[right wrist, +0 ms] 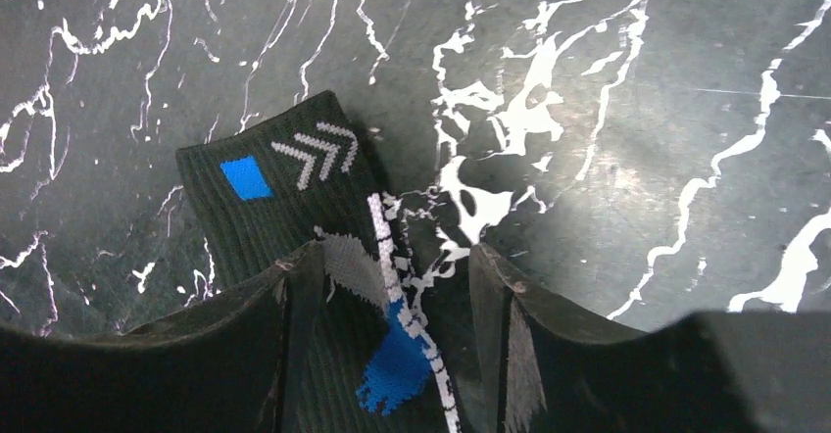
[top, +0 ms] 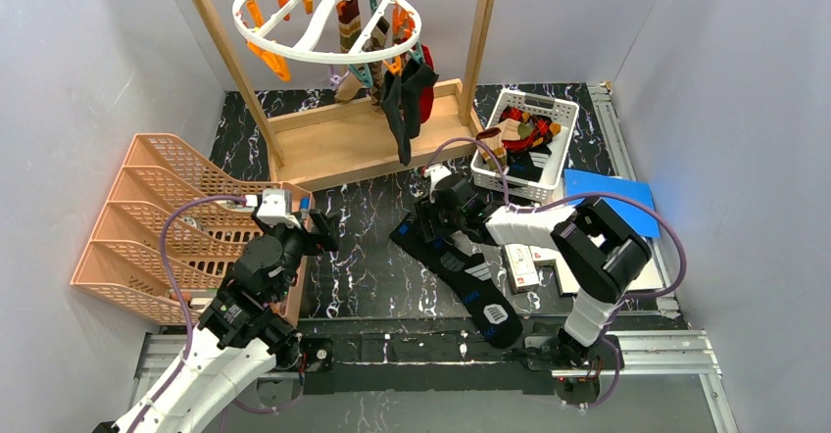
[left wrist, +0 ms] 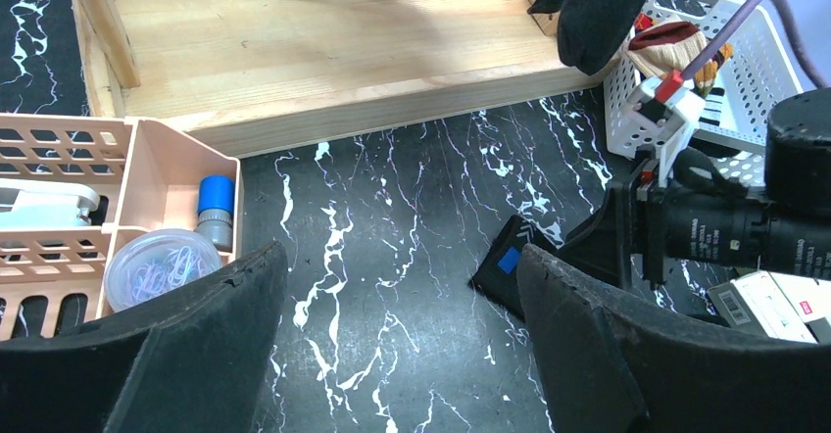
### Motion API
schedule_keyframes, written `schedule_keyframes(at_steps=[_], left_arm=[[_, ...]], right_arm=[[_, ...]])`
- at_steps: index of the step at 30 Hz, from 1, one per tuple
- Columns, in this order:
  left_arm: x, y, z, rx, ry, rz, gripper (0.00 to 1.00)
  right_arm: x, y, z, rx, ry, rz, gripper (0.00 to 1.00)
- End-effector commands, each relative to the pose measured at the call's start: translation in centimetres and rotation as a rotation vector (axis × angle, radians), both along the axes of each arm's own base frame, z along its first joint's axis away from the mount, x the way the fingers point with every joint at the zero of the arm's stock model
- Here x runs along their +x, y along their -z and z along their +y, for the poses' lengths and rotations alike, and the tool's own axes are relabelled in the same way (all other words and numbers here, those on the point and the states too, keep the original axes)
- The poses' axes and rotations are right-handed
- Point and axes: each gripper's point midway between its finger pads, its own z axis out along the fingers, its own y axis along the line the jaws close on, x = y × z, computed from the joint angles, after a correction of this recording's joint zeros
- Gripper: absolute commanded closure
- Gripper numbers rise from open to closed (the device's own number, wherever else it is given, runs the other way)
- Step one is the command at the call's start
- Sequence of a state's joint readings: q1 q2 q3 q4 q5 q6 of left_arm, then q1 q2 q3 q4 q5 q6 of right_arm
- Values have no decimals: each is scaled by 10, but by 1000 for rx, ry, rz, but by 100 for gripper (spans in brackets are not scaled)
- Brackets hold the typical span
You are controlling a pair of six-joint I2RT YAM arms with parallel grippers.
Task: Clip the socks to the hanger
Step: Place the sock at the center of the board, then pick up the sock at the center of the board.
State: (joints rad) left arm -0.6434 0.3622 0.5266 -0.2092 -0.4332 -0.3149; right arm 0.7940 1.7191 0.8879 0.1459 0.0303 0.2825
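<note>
A long black sock [top: 461,276] with blue and white marks lies flat on the marble mat. My right gripper [top: 423,219] is down over its cuff end. In the right wrist view the gripper [right wrist: 392,266] is open, its jaws standing either side of the ribbed fabric [right wrist: 274,188]. My left gripper [top: 323,232] hovers open and empty over bare mat [left wrist: 402,286], left of the sock's cuff [left wrist: 505,262]. The white ring hanger [top: 304,57] hangs at the back from the wooden frame, with an argyle sock [top: 349,22], a black sock [top: 400,110] and a red one [top: 427,85] hanging from it.
A white lattice basket [top: 549,173] at the right holds more socks [top: 524,134]. The wooden frame's base [top: 343,139] stands on the back part of the mat. A peach organiser [top: 147,217] stands at the left, close to my left arm. A blue sheet [top: 612,198] and a small white box [top: 524,266] lie at the right.
</note>
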Motion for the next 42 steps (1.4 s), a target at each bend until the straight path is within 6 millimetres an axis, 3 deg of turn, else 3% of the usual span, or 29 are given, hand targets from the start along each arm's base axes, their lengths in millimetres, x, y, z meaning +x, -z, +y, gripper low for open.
schedule_keyframes(at_steps=[1, 7, 9, 12, 17, 21, 23, 27, 29, 33, 37, 42], left_arm=[[1, -11, -1, -21, 1, -19, 16], [0, -11, -1, -24, 3, -20, 16], [0, -10, -1, -25, 2, -17, 16], [-2, -11, -3, -31, 14, -17, 16], [-6, -34, -23, -98, 118, -60, 16], [-15, -63, -62, -183, 325, -136, 16], [-27, -81, -88, -220, 490, -192, 16], [-46, -111, -119, -264, 710, -295, 18], [-52, -122, -129, -284, 780, -330, 22], [-61, -141, -142, -321, 873, -375, 39], [-67, -155, -148, -370, 928, -396, 38], [-77, -163, -154, -384, 1001, -408, 37]], right_arm=[[2, -15, 26, 51, -50, -64, 41], [-14, -13, 23, 48, -44, -72, 75], [-15, -29, 19, 82, -27, -99, 87], [-17, -71, 13, 151, -8, -164, 99], [-39, -158, -2, 299, -71, -303, 99], [-69, -218, -11, 440, -176, -403, 99], [-81, -246, -16, 514, -203, -448, 99], [-105, -294, -23, 639, -283, -539, 99], [-116, -311, -24, 681, -336, -574, 99], [-132, -338, -25, 755, -402, -618, 99], [-143, -358, -25, 829, -441, -632, 99], [-145, -364, -24, 863, -441, -627, 99]])
